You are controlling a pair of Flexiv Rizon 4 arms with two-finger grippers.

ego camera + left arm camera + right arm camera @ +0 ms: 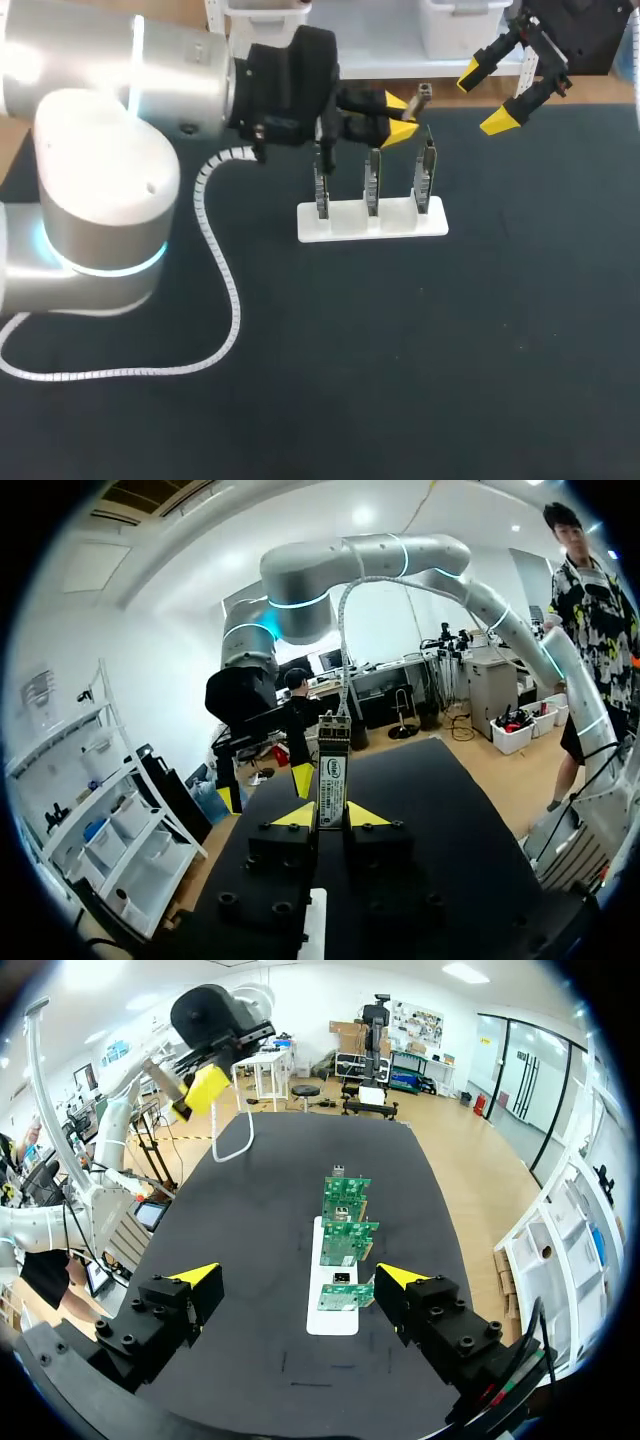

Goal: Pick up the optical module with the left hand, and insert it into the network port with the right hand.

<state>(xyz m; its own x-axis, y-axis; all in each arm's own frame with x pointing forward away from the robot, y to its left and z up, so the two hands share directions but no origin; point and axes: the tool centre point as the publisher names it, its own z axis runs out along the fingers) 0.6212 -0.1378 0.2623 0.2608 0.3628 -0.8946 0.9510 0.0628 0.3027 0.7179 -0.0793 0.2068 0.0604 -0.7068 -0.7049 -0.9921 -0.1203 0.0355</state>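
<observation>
The optical module, a slim metal bar with a label, stands upright between the yellow fingertips of my left gripper, which is shut on it. In the head view the left gripper hovers just behind the board stand, and the module's silver end pokes out past the tips. Three green boards with network ports stand upright in a white holder. My right gripper hangs open at the back right, above the table and apart from the boards. The right wrist view has the boards ahead of the open right gripper.
A white coiled cable trails from the left arm across the black table mat. In the right wrist view the left gripper with the module is high up beyond the holder.
</observation>
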